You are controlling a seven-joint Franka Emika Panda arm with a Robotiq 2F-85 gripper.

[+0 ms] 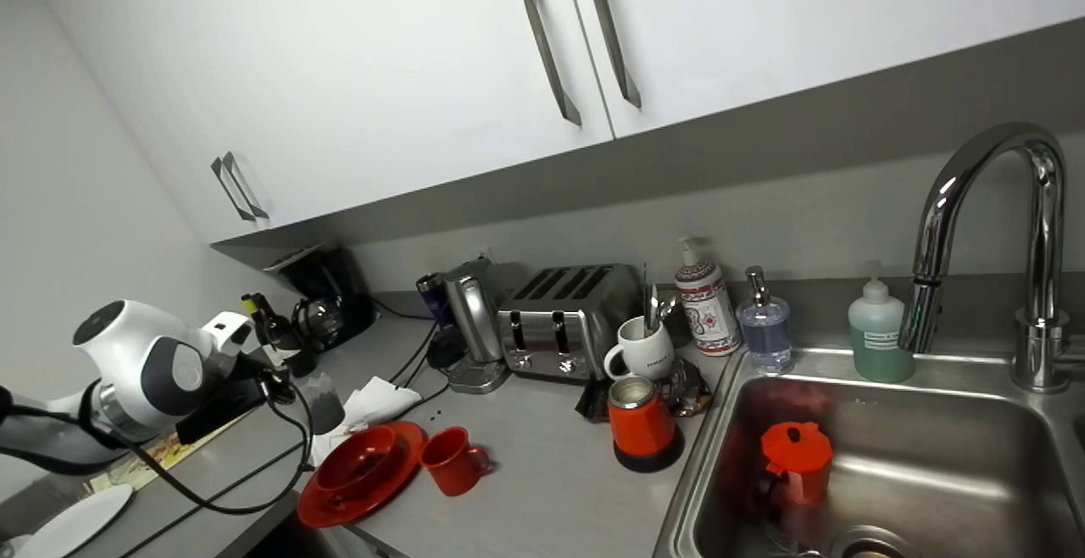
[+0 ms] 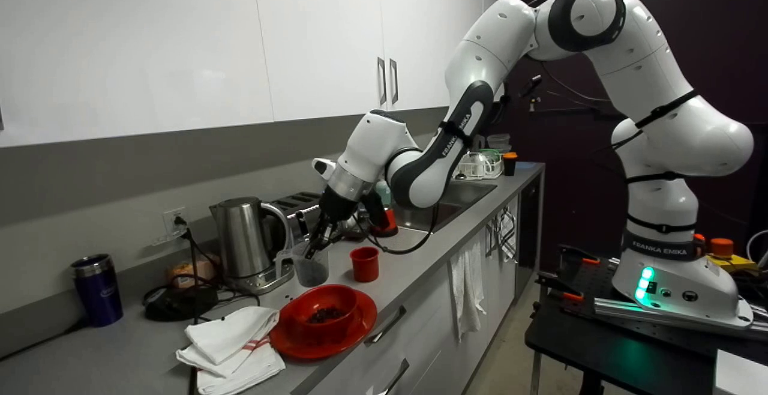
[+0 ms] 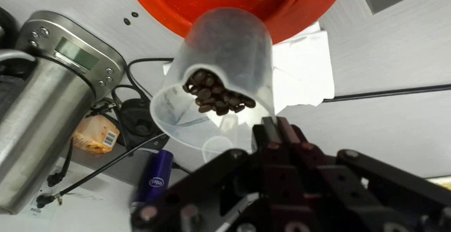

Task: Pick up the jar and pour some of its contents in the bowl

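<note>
Two black fingers [image 3: 270, 131] of the gripper [image 3: 276, 122] are clamped on the side of the jar [image 3: 229, 45], at its rim. The jar is greyish and see-through, with dark brown beans [image 3: 208, 94] heaped inside; in an exterior view it looks close to upright, its handle [image 2: 279, 263] turned toward the steel kettle [image 2: 240, 236]. Whether its base touches the grey counter [image 2: 120, 359] I cannot tell. The white arm [image 2: 486, 41] arches up and back from the gripper.

Near the jar is the red bowl [image 2: 324, 296], set on a wide red plate [image 2: 367, 320], with more beans [image 2: 326, 314] gathered at its bottom; in the wrist view the jar covers part of the plate's edge. A couple of loose beans [image 3: 134, 14] lie on the counter between plate and kettle. Beside the plate lies a folded white cloth [image 2: 234, 347], and a red cup [image 2: 365, 265] stands upright near both jar and plate.

Farther along the counter, in an exterior view, stand a steel toaster [image 1: 559, 312], a white mug [image 1: 640, 356] and an orange-red container [image 1: 637, 426]. A red moka pot [image 1: 797, 465] sits in the sink [image 1: 932, 431], a soap bottle [image 1: 881, 337] at the sink's back edge. Past the kettle from the jar, a purple tumbler [image 2: 98, 293] stands close to the wall [image 2: 60, 203]
</note>
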